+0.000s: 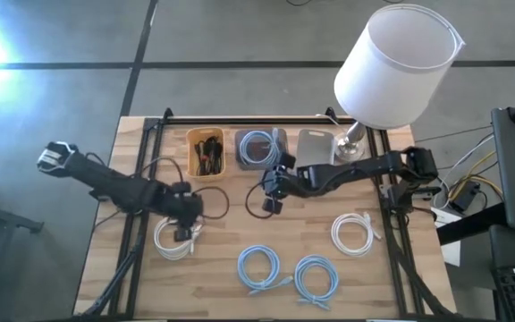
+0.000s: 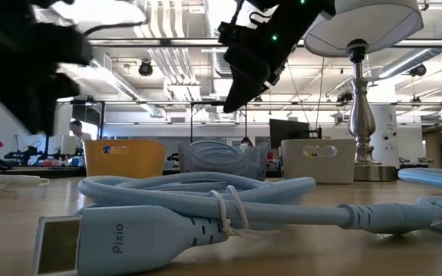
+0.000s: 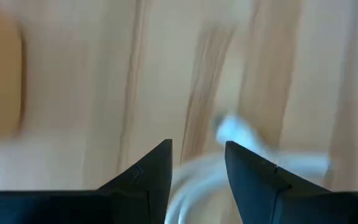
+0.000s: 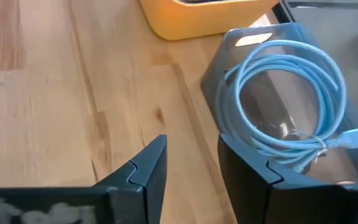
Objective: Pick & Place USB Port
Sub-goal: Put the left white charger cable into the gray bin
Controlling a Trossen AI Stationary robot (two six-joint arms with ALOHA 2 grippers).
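A white coiled cable lies flat on the table's left part. My left gripper hovers over its far edge, fingers open, with the white cable showing blurred beneath them. My right gripper is open and empty above the table's middle, just on the near side of a clear bin that holds a light-blue coiled cable. In the low view this gripper hangs well above the table. Two light-blue coils lie near the front edge, and one shows its USB plug.
A yellow bin with dark cables and a pale bin flank the clear bin along the far side. A lamp with a white shade stands at the far right. Another white coil lies right of centre.
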